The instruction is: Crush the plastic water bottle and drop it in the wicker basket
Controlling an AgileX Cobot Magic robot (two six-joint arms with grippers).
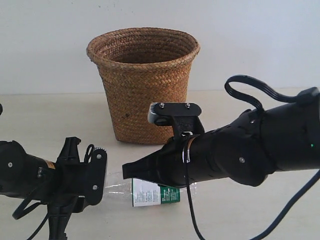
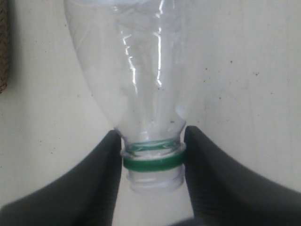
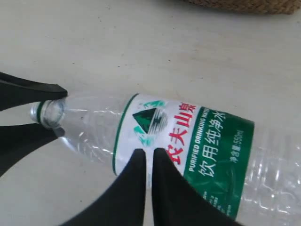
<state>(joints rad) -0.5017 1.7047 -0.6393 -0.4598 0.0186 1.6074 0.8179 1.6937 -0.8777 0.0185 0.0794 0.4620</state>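
Observation:
The plastic water bottle [image 1: 154, 193] lies on its side on the table in front of the wicker basket [image 1: 143, 85]. It is clear, with a white-and-green label and red characters [image 3: 188, 136]. My left gripper [image 2: 153, 135] is shut on its neck at the green ring [image 2: 152, 163]; in the exterior view it is the gripper [image 1: 100, 174] at the bottle's left end. My right gripper [image 3: 148, 153] is shut with nothing between its fingers, its tips over the label's white part. From the exterior view, the right gripper [image 1: 128, 171] points left just above the bottle and hides much of it.
The basket stands upright at the table's back, its rim [image 1: 142, 37] well above both arms. A black cable [image 1: 250, 87] loops over the right arm. The basket's edge [image 2: 3, 47] shows beside the bottle in the left wrist view.

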